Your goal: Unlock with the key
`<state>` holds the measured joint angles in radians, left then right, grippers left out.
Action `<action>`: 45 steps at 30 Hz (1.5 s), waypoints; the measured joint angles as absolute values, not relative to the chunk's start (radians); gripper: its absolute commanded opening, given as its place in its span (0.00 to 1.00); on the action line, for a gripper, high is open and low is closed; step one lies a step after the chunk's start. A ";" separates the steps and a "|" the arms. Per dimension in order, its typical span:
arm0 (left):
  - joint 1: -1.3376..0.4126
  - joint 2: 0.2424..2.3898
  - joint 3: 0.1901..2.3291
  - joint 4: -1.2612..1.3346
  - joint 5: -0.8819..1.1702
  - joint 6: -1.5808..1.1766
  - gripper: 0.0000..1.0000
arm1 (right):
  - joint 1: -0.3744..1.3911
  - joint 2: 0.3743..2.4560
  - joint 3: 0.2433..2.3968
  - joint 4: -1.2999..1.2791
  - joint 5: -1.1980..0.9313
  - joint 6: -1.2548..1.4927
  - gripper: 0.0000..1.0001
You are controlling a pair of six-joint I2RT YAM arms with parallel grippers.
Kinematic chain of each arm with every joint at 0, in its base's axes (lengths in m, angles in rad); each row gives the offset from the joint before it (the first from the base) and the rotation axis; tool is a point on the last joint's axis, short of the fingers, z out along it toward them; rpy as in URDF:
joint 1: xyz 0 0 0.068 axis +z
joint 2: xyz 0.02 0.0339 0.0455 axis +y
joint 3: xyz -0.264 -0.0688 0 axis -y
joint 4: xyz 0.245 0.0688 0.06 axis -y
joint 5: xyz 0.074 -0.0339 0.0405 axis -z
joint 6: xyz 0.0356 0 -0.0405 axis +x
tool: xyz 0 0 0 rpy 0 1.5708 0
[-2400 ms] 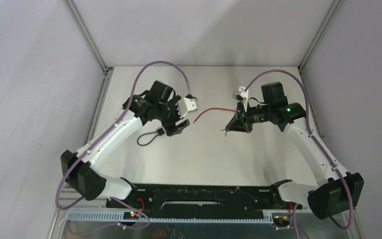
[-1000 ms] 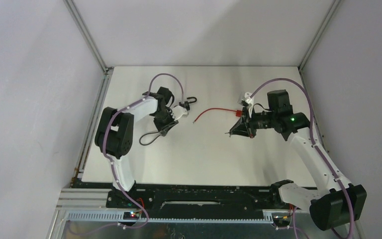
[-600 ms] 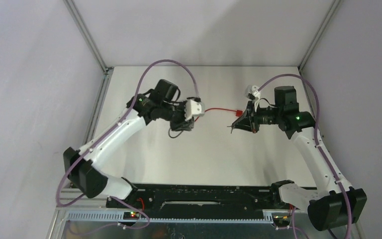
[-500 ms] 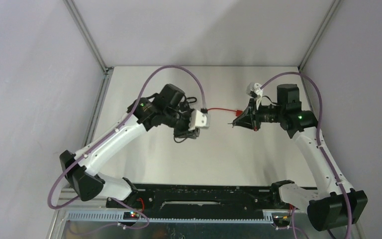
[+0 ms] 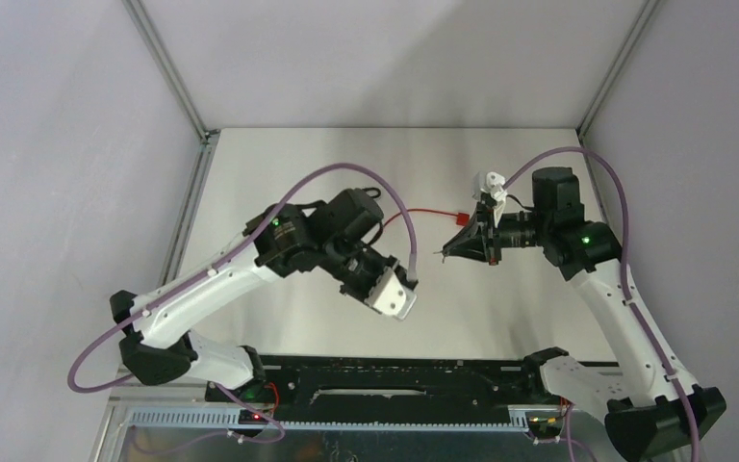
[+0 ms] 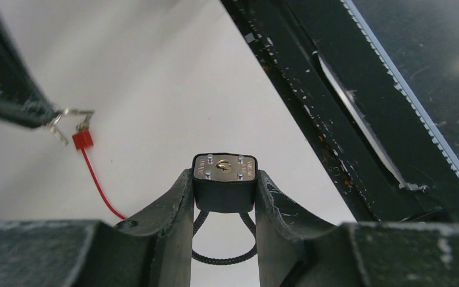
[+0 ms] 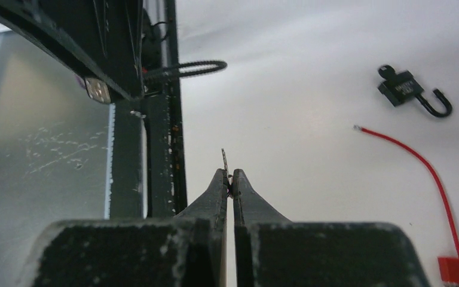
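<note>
One padlock [image 6: 225, 182] pinched | key [image 7: 225, 160] pinched | black hook block [image 7: 401, 88] near red cord [image 7: 394, 142]

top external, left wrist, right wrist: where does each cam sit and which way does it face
Top external: fixed above and behind the bases, looking down on the table; both arms show.
Left wrist: on the left arm, facing the other arm; its own left gripper shows, shut on the padlock.
Right wrist: on the right arm, facing the left arm; its own right gripper shows, shut on the key.
Shared: all three show the red tag.
</note>
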<state>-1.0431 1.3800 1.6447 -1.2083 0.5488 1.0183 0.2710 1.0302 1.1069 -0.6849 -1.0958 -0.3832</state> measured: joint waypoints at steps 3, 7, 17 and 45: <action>-1.116 1.364 1.627 -1.206 0.518 1.031 0.00 | 0.313 1.024 1.144 -0.751 -1.115 -0.439 0.00; -1.163 1.363 1.627 -1.201 0.482 1.052 0.00 | 0.366 1.019 1.192 -0.851 -1.126 -0.511 0.00; -1.165 1.363 1.627 -1.169 0.347 1.073 0.00 | 0.428 0.998 1.205 -0.946 -1.139 -0.555 0.00; -0.958 1.401 1.623 -0.965 0.852 0.489 0.00 | 0.840 0.937 1.423 -0.960 -0.635 -0.825 0.00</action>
<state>-0.9585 1.4010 1.6230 -0.9646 0.8516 0.4892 0.8398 0.9371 1.4235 -0.9600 -0.6346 -0.8253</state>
